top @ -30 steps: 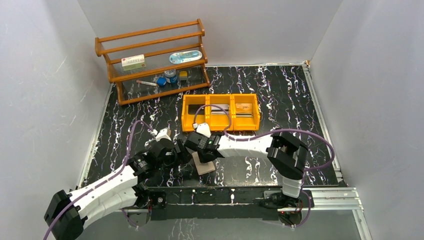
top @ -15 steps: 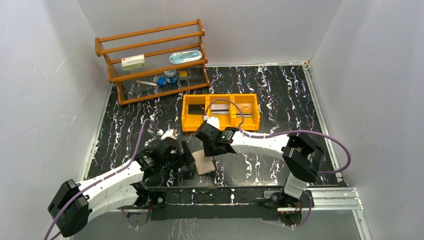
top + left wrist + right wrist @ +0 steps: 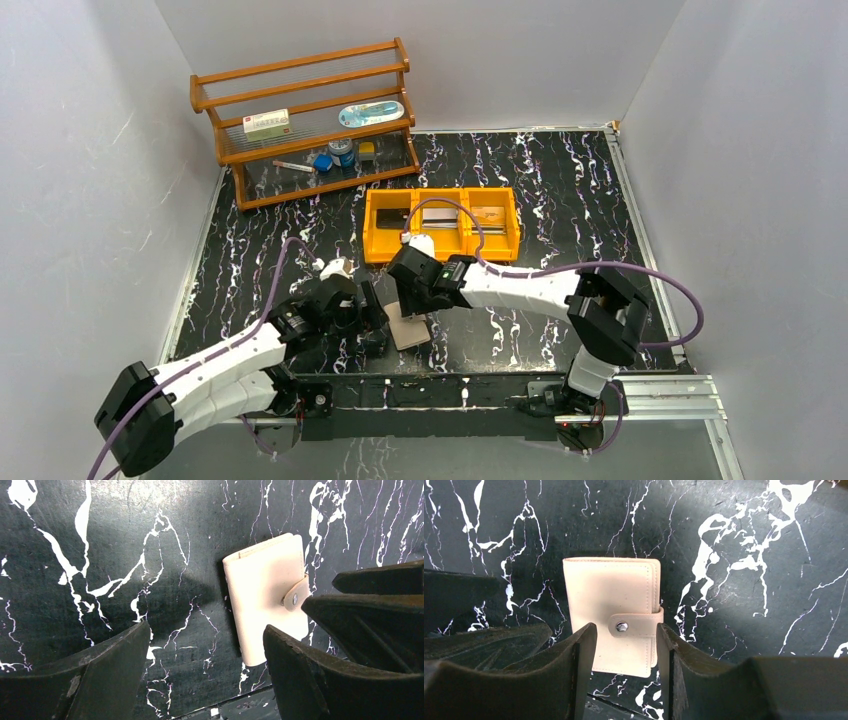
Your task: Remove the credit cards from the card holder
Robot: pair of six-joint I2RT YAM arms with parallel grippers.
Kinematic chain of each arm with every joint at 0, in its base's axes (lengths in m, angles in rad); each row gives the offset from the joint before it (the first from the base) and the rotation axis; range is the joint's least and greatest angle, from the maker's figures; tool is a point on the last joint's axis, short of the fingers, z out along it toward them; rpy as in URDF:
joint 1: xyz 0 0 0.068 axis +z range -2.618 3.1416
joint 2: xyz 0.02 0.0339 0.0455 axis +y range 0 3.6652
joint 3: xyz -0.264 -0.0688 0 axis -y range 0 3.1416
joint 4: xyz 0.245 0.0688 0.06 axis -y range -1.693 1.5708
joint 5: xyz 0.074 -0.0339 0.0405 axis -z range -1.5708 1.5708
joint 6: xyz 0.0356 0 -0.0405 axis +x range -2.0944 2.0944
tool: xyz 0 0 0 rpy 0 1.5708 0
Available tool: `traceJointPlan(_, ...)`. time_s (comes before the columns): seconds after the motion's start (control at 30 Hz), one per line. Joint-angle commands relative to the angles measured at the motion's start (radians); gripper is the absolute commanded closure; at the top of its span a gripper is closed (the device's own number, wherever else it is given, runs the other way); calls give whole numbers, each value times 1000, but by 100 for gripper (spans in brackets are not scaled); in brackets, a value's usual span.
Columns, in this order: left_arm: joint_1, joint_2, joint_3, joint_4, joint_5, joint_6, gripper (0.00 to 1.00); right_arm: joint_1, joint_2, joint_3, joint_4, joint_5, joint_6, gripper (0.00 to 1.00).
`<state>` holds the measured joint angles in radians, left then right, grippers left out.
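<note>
Left gripper (image 3: 206,630): jaws wide apart, nothing between them, hanging low over the table (image 3: 560,200) just left of the card holder (image 3: 265,610). The holder lies flat near the table's near edge, between the two arms, folded closed, tan cover up, its strap snapped across the right edge. Right gripper (image 3: 625,630): jaws partly apart and gripping nothing, poised directly above the strap and snap. Further right and far, the yellow bin (image 3: 440,256) holds the credit cards (image 3: 440,216), one dark card showing in the left compartment and several in each of the others. I cannot tell whether any card remains inside the closed holder.

Risks, as judged:
- If a card is left inside, the snap must be undone first. A pinch on the strap alone would likely lift or drag the whole light holder.
- A sideways nudge from the left fingers could slide the holder on the smooth top toward the near edge.
- Both wrists crowd the same small spot, so finger-to-finger contact is plausible.
- A right jaw could catch the strap on rising.
</note>
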<state>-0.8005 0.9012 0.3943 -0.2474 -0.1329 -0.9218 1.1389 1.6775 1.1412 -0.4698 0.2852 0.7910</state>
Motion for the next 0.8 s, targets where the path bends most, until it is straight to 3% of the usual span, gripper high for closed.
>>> traceJointPlan(0.0,-1,-31,38,-41,-40,-14,18,16,14,47,8,6,-9,44)
traceJointPlan(0.4,-2,-57,27,-61,-58,-29,17,35,130,121,-139,143,-6,45)
traceJointPlan(0.57,-1,-29,38,-59,-53,-23,16,33,28,49,-130,195,46,59)
traceJointPlan(0.77,-2,-28,43,-59,-47,-23,16,28,6,30,-131,201,54,65)
